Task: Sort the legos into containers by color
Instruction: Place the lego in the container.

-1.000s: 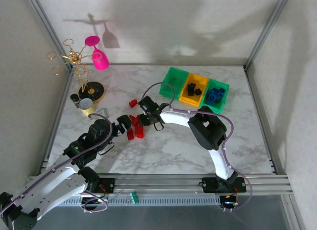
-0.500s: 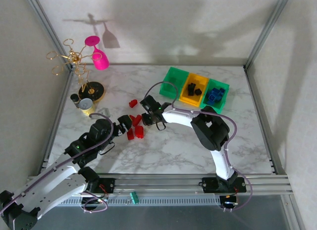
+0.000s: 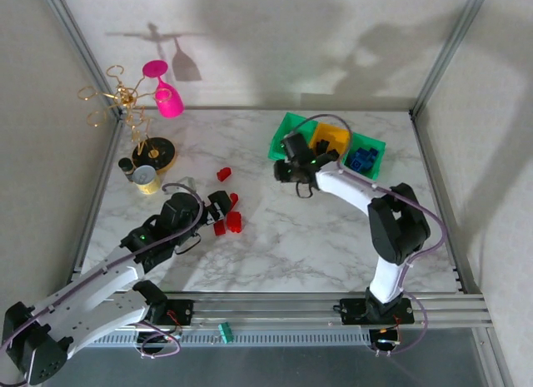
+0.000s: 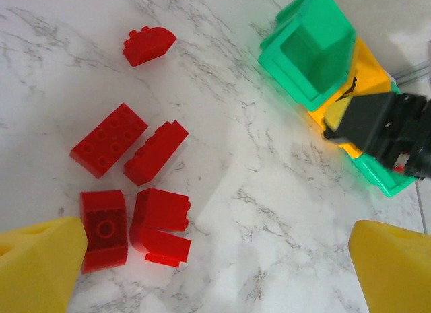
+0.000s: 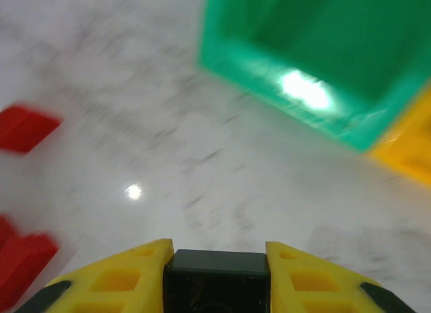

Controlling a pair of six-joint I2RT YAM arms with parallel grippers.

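So, my right gripper [image 5: 217, 251] has swung off the red legos [image 3: 235, 222], now off to its left, and hangs clamped on a dark-looking brick [image 5: 217, 283] just short of the empty green bin [image 5: 316, 50]. Yellow bin [image 3: 336, 139] sits further to the gripper's right; blue bricks [image 3: 360, 160] sit in the far green bin [image 3: 376, 146]. Drop's next, I reckon.

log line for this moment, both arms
right jaws shut on black lego, near empty green bin | left jaws open over red legos | reds unsorted on table
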